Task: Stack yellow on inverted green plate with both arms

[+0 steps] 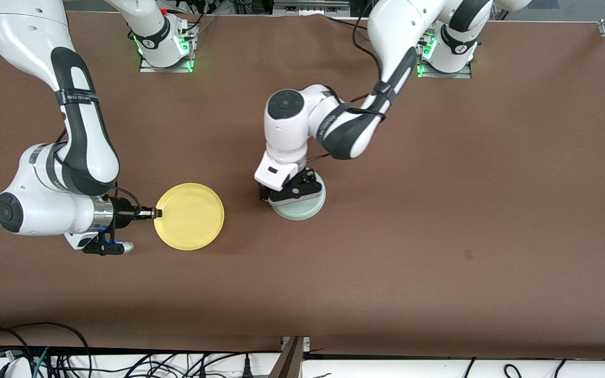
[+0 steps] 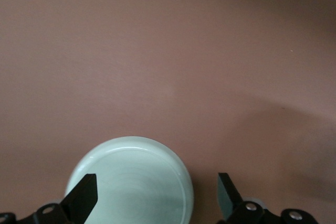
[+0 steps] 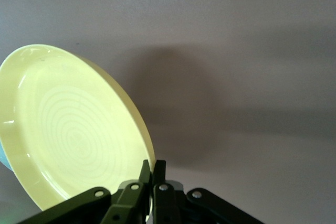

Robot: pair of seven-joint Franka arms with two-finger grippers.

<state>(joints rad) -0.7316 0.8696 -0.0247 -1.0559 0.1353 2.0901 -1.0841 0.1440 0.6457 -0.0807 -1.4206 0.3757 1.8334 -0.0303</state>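
Observation:
The yellow plate (image 1: 189,216) is right side up toward the right arm's end of the table. My right gripper (image 1: 156,213) is shut on its rim at the edge toward that end. In the right wrist view the plate (image 3: 68,129) is pinched at the rim by the gripper (image 3: 152,167), and a shadow lies on the table beside it. The pale green plate (image 1: 305,209) lies mid-table, seemingly bottom up, partly hidden under my left gripper (image 1: 289,191). In the left wrist view that gripper (image 2: 156,196) is open well above the green plate (image 2: 136,177), one finger over the plate and one over bare table.
The brown table (image 1: 439,184) spreads wide toward the left arm's end and toward the front camera. The arm bases (image 1: 166,47) stand along the table's edge farthest from the camera. Cables (image 1: 45,357) hang below the near edge.

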